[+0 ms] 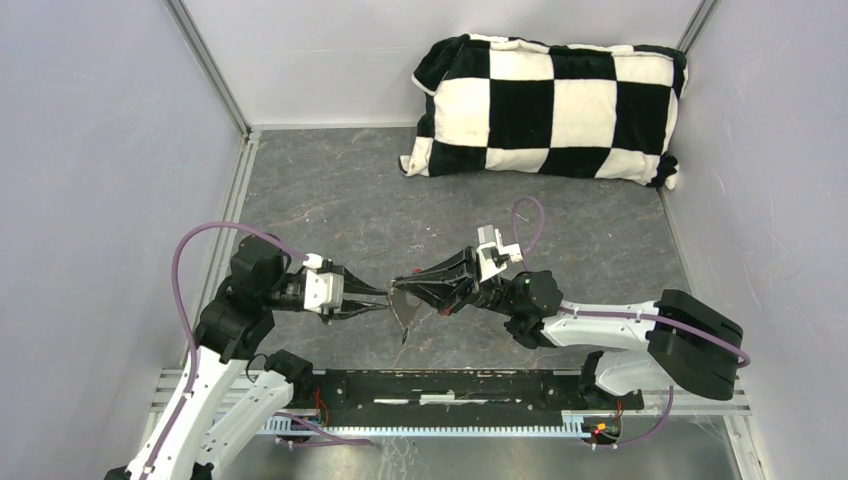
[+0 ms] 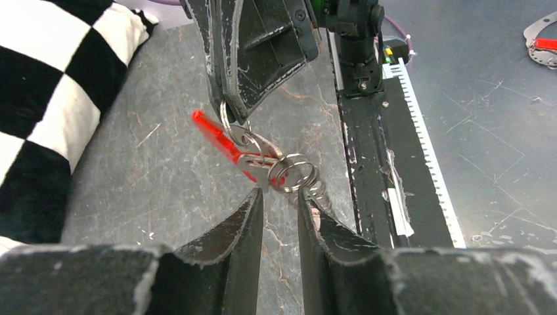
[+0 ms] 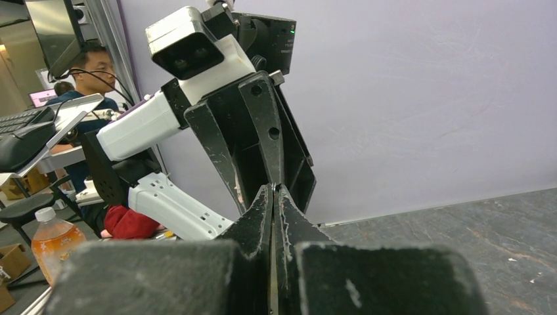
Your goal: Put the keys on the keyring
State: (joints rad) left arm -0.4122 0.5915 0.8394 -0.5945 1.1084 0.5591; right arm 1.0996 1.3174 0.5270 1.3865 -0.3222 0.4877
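Left wrist view is showing the black right gripper filling the top of the frame, its fingers pressing together on a thin silver ring of the keyring, a bright-red oval fob joined to a chain of silver metal rings. The keyring is hanging above the grey marbled tabletop. The black left gripper is facing the lowest rings, its fingers standing slightly apart, gripping nothing. Any keys are blending into the cluster; I cannot single them out.
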